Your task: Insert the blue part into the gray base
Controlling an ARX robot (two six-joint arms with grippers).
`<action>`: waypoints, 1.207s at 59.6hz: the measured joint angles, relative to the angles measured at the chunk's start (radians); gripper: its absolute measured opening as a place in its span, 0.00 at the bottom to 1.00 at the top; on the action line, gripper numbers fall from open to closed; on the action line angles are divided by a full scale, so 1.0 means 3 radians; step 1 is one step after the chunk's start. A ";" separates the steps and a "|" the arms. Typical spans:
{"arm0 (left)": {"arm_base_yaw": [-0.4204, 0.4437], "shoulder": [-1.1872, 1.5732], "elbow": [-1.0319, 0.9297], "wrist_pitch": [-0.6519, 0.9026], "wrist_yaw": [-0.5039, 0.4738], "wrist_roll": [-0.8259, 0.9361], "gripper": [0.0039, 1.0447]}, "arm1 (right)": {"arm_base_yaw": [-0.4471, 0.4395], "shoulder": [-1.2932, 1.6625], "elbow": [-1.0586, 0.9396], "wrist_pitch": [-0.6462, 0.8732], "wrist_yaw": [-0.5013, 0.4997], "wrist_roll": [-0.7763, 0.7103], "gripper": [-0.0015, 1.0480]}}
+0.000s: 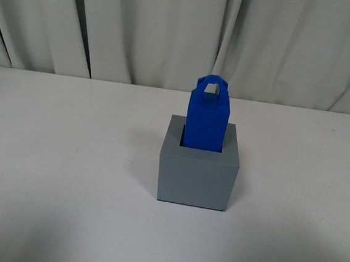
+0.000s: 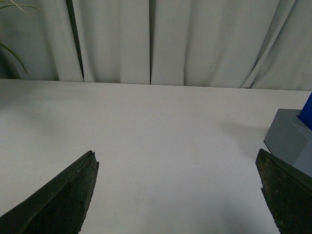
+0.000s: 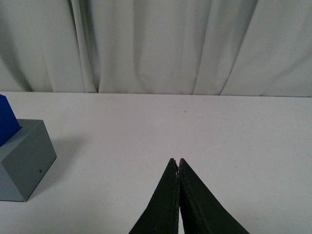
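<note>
The blue part (image 1: 207, 117) stands upright in the square recess of the gray base (image 1: 197, 176) at the middle of the white table, its loop handle at the top. Neither gripper shows in the front view. In the left wrist view my left gripper (image 2: 176, 160) is open and empty over bare table, with the gray base (image 2: 288, 139) and a sliver of the blue part (image 2: 307, 113) at the frame's edge. In the right wrist view my right gripper (image 3: 177, 162) is shut on nothing, apart from the gray base (image 3: 24, 158) and the blue part (image 3: 7, 125).
The white table (image 1: 67, 158) ends at a white pleated curtain (image 1: 172, 31) along the back. A few green plant leaves (image 2: 9, 29) show at the edge of the left wrist view.
</note>
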State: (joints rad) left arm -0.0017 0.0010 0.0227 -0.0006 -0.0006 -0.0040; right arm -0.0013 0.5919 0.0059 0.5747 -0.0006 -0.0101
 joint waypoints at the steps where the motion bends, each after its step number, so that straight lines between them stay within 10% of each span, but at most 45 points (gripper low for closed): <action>1: 0.0000 0.0000 0.0000 0.0000 0.0000 0.0000 0.94 | 0.0000 -0.0037 0.0000 -0.0031 0.0000 0.0000 0.01; 72: 0.0000 0.0000 0.0000 0.0000 0.0001 0.0000 0.94 | 0.0000 -0.1956 0.0000 -0.1907 -0.0006 -0.0001 0.01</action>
State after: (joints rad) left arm -0.0017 0.0010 0.0227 -0.0006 -0.0002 -0.0040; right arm -0.0013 0.0051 0.0059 0.0025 -0.0025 -0.0105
